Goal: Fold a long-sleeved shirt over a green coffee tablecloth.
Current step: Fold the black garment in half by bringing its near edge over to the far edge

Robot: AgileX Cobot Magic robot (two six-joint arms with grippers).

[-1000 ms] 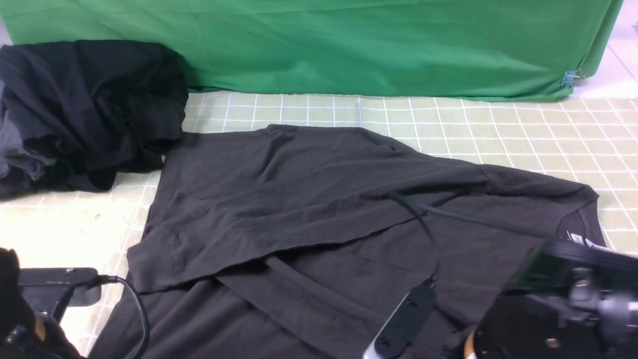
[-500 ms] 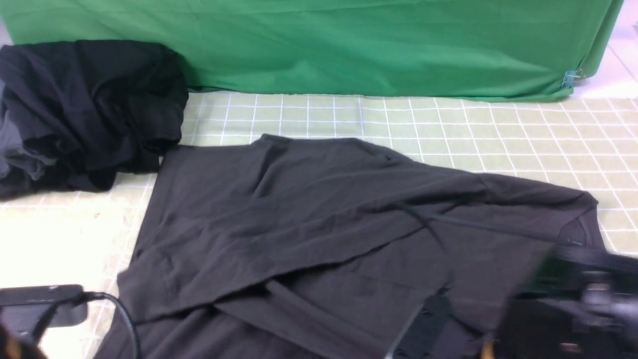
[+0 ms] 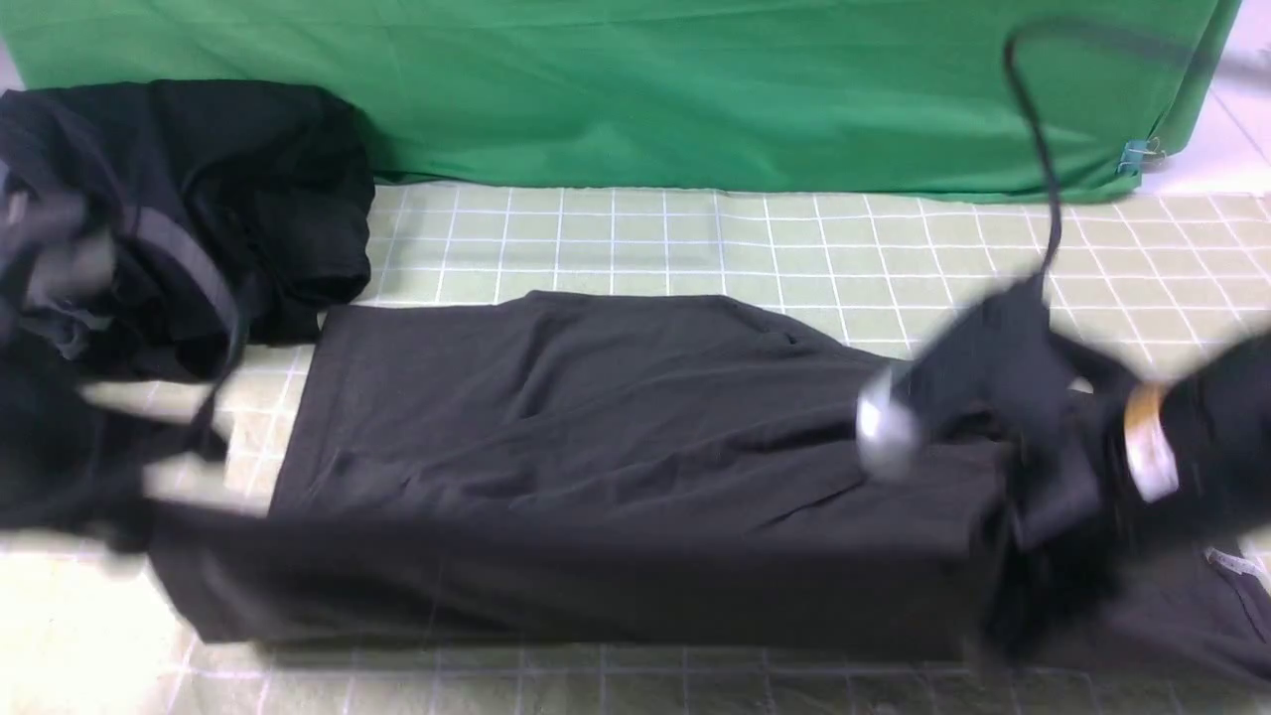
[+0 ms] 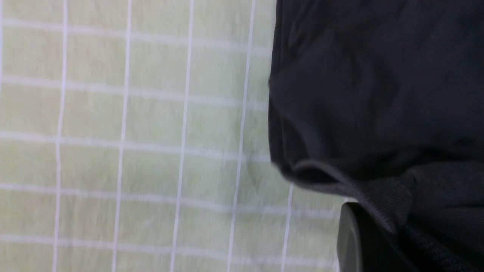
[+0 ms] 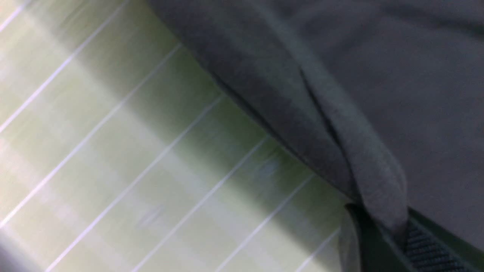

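Charcoal cotton is pinched in both pincers. The left gripper [image 4: 382,234] is clamped on a ribbed hem and the right gripper [image 5: 393,234] is closed on a folded edge. Both wrist views show fabric running into the jaws.

Between them, the near edge of the long-sleeved shirt [image 3: 616,417] is lifted in a stretched band, blurry in the front view. The rest lies flat in the middle of the green coffee tablecloth [image 3: 695,238]. It's just beside the heap of black clothes [image 3: 199,199] and short of the plain green cloth [image 3: 695,89] behind.

Looks like the lengthwise fold is in hand. Next, I'd guess both corners need to travel level toward the far edge, then lower and let go together, or it'll skew.
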